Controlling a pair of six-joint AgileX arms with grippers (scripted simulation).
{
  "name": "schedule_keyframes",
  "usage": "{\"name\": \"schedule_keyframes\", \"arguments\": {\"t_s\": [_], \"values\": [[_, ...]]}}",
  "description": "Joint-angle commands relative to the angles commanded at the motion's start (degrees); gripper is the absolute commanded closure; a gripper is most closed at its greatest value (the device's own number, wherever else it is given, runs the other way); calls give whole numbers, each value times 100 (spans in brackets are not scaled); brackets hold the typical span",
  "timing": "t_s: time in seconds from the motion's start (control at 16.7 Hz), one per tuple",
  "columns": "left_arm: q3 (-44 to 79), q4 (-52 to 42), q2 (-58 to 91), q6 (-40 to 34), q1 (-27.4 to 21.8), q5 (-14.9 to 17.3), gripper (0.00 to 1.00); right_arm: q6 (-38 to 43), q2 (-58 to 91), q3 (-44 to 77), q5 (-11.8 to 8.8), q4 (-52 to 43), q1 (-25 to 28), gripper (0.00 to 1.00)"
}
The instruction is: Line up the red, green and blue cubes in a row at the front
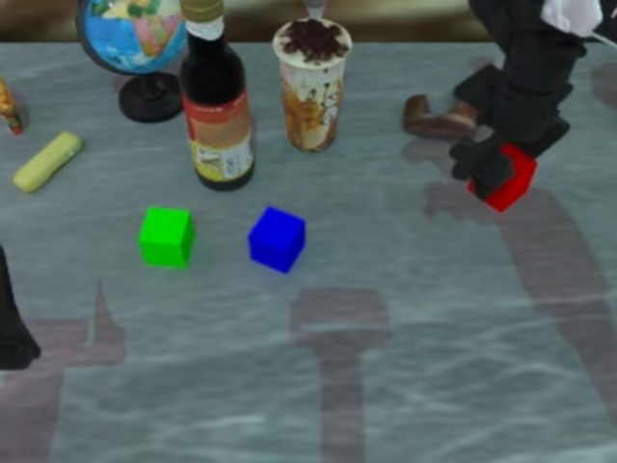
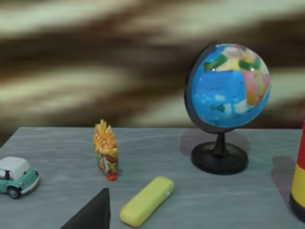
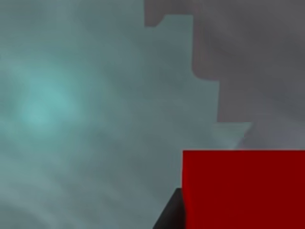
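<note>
The red cube (image 1: 511, 185) sits at the back right of the table, with my right gripper (image 1: 494, 170) down over it and shut on it. In the right wrist view one dark fingertip (image 3: 174, 214) presses against the side of the red cube (image 3: 243, 188); the other finger is hidden. The green cube (image 1: 166, 236) and the blue cube (image 1: 277, 238) rest on the table left of centre, a little apart from each other. My left gripper (image 1: 12, 338) stays parked at the table's left edge, open and holding nothing.
Along the back stand a globe (image 1: 135, 43), a dark sauce bottle (image 1: 216, 106), a topped drink cup (image 1: 311, 82) and a brown shoe (image 1: 436, 116). A yellow-green case (image 1: 48, 160) lies at the left. A toy car (image 2: 16, 175) and a fries figure (image 2: 106, 150) show in the left wrist view.
</note>
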Motion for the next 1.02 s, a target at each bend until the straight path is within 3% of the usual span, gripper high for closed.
{"name": "schedule_keyframes", "arguments": {"t_s": [0.36,0.54,0.78,1.02], "values": [[0,0,0,0,0,0,0,81,26,25,0,-12,19,100],[0,0,0,0,0,0,0,622,109,177,15,-95,335,100],[0,0,0,0,0,0,0,2130,260,453,48,-287,1088,100],[0,0,0,0,0,0,0,4308,388,683,75,-517,2053,100]]}}
